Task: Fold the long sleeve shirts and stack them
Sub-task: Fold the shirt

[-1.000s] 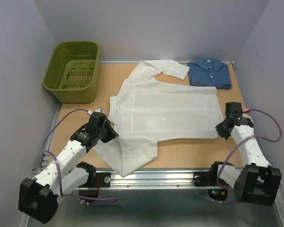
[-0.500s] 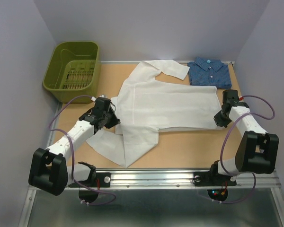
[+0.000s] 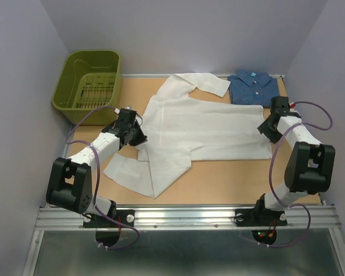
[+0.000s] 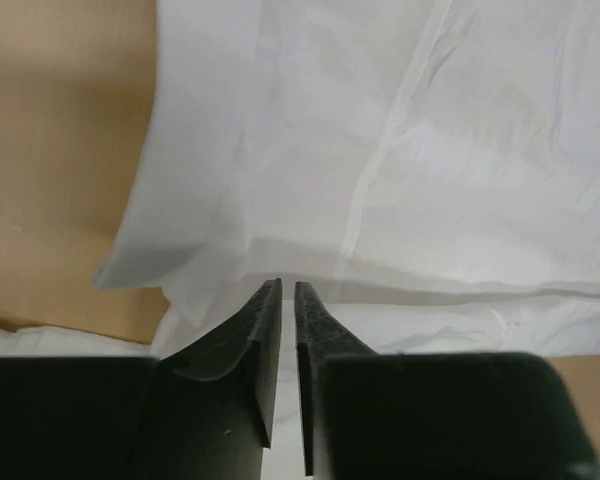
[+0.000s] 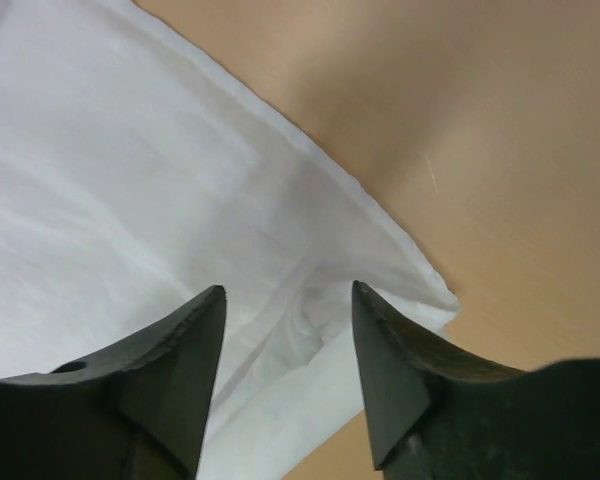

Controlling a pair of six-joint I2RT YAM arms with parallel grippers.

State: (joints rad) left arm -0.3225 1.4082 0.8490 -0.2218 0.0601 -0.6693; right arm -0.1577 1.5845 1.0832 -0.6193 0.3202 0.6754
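Note:
The white long sleeve shirt (image 3: 201, 126) lies spread across the middle of the table, with one sleeve trailing toward the near left (image 3: 132, 172). The dark blue shirt (image 3: 254, 89) sits folded at the back right. My left gripper (image 3: 135, 135) is at the white shirt's left edge. In the left wrist view its jaws (image 4: 287, 285) stand a narrow gap apart, with white cloth (image 4: 430, 150) just ahead of the tips and nothing pinched. My right gripper (image 3: 267, 127) hovers at the shirt's right edge. Its jaws (image 5: 288, 288) stand wide open over a doubled cloth corner (image 5: 400, 290).
A green plastic basket (image 3: 89, 86) stands at the back left. Bare tan tabletop (image 3: 230, 178) shows along the near side and right of the shirt. Walls close in on the left, right and back.
Both arms carried the white shirt's near edge away from the bases, folding it over. Both grippers then opened and let go of the cloth, the right wider than the left.

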